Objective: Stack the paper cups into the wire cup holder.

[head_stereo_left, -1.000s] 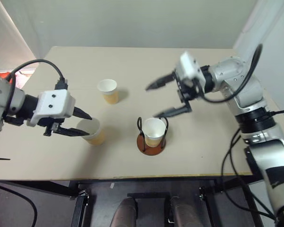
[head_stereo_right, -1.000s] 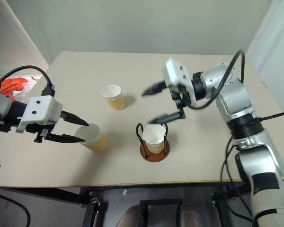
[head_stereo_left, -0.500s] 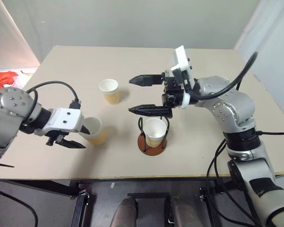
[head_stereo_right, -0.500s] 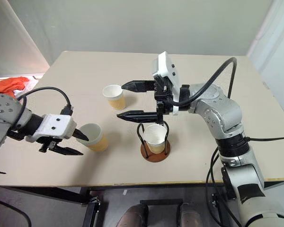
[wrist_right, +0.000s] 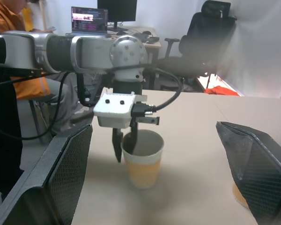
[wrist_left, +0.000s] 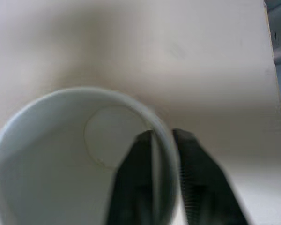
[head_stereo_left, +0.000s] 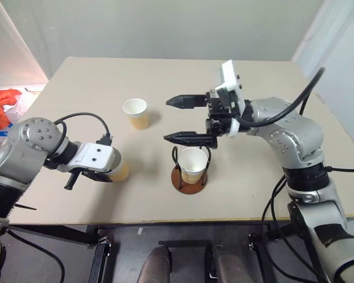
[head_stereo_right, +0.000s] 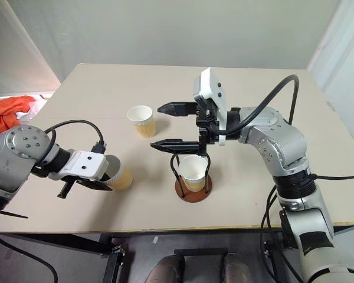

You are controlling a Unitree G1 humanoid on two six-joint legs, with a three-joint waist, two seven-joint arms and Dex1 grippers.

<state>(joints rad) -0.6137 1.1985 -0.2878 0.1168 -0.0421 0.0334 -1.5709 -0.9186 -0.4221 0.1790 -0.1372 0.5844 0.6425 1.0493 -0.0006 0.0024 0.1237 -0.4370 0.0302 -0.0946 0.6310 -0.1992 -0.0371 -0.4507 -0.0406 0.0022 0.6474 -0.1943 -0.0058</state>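
A: In the wire cup holder (head_stereo_left: pixel 189 177): one cup (head_stereo_left: pixel 193 163) seated. Two left on the table (head_stereo_left: pixel 253 171).

B: Yep. Left gripper (wrist_left: pixel 160 140) pinched shut on near cup (wrist_right: pixel 142 158) rim; right gripper (head_stereo_left: pixel 178 119) gaping wide above holder, empty. Far cup (head_stereo_left: pixel 135 113) untouched.

The right tool (head_stereo_left: pixel 192 119) hangs open just above the wire cup holder (head_stereo_left: pixel 190 175), blocking the drop from overhead. A lone paper cup (head_stereo_left: pixel 135 113) stands toward the bench's (head_stereo_left: pixel 253 183) far edge. The bench's right edge and far corners lie bare.
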